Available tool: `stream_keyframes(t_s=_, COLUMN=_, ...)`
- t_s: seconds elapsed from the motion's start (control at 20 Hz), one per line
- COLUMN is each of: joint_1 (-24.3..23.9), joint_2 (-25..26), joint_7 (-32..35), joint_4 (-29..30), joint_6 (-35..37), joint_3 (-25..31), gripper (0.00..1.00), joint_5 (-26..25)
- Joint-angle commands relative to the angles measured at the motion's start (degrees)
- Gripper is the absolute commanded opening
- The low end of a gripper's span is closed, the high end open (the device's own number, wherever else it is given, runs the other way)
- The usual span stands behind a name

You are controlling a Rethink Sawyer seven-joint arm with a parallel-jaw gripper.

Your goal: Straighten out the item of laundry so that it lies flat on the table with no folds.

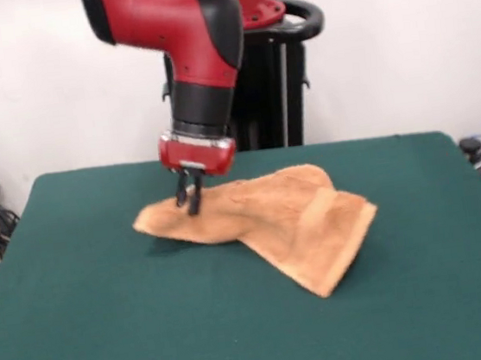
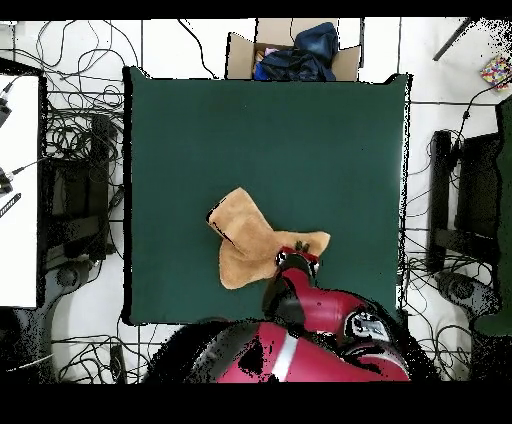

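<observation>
Light orange-tan terry hand towel (image 1: 267,220) lies crumpled on the large rectangular table with the dark green felt-like top (image 1: 110,334), somewhat toward the robot's side of centre in the front view. Not flat — a clear fold ridge runs across its right half in the front view, with a doubled flap ending in a corner that points toward the camera. The left end tapers into a narrow raised lobe. No tag or stripes can be made out from here.

Red and black robot arm (image 1: 195,46) comes down from the top of the front view, wrist nearly vertical. Its black two-finger gripper (image 1: 189,194) sits at the towel's left lobe, tips down in the cloth; fingers close together, pinching a bit of towel fabric — the lobe looks slightly lifted there, with a shadow on the felt below it.

Overhead view: towel (image 2: 250,245) is in the lower middle of the table (image 2: 200,130), an irregular shape with one arm reaching toward the right. Arm (image 2: 310,320) covers part of the gripper, but the fingertips are visible in this view.

Open cardboard box with dark blue cloth inside (image 2: 295,55) sits beyond the table's far edge. Cables lie tangled on the floor (image 2: 80,130) at the left.
</observation>
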Motion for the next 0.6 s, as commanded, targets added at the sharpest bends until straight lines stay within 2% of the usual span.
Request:
stream_keyframes(t_s=0.05, joint_1=-5.90, joint_2=-12.99, joint_7=-3.86, joint_4=3.35, joint_6=30.32, joint_3=9.18, gripper=0.00, joint_5=-0.92)
stream_keyframes(t_s=0.15, joint_1=-5.08, joint_2=-10.35, joint_7=-1.11, joint_4=2.19, joint_6=25.77, joint_3=9.41, gripper=0.00, joint_5=-2.23)
stream_keyframes(t_s=0.25, joint_1=-0.70, joint_2=-5.50, joint_7=4.10, joint_4=-0.58, joint_6=13.23, joint_3=4.91, gripper=0.00, joint_5=-3.75)
stream_keyframes(t_s=0.4, joint_1=5.75, joint_2=1.73, joint_7=7.53, joint_4=-4.22, joint_6=-1.35, joint_3=-2.09, gripper=0.00, joint_5=-0.94)
stream_keyframes(t_s=0.6, joint_1=8.61, joint_2=7.50, joint_7=7.03, joint_4=-6.48, joint_6=-9.13, joint_3=-4.90, gripper=0.00, joint_5=3.40)
